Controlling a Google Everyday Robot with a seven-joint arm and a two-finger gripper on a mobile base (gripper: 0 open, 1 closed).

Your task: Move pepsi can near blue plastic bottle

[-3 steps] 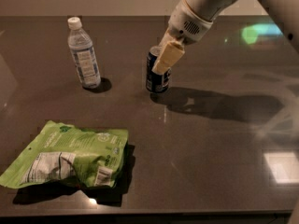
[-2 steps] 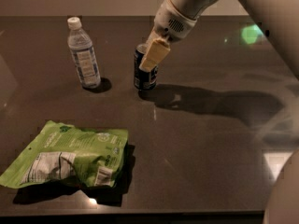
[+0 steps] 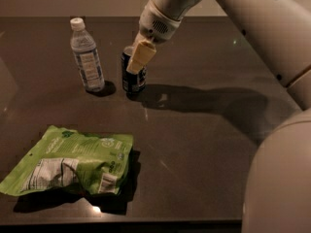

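Toward the far side of the dark desk (image 3: 204, 130), the pepsi can (image 3: 132, 81) stands upright just beside the blue plastic bottle (image 3: 87, 57), with a small gap between them, so they do not touch. From above and from the right of the view, the white arm reaches down and its claw (image 3: 131, 64) is pinching the can near the top, with one tan finger (image 3: 141, 56) lying across the front of it. Closer to the camera, a green snack bag (image 3: 73, 166) lies flat, well apart from both.

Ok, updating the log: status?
Gripper shut on small dark blue pepsi can. Can beside clear blue plastic bottle, apart. Green snack bag well clear.
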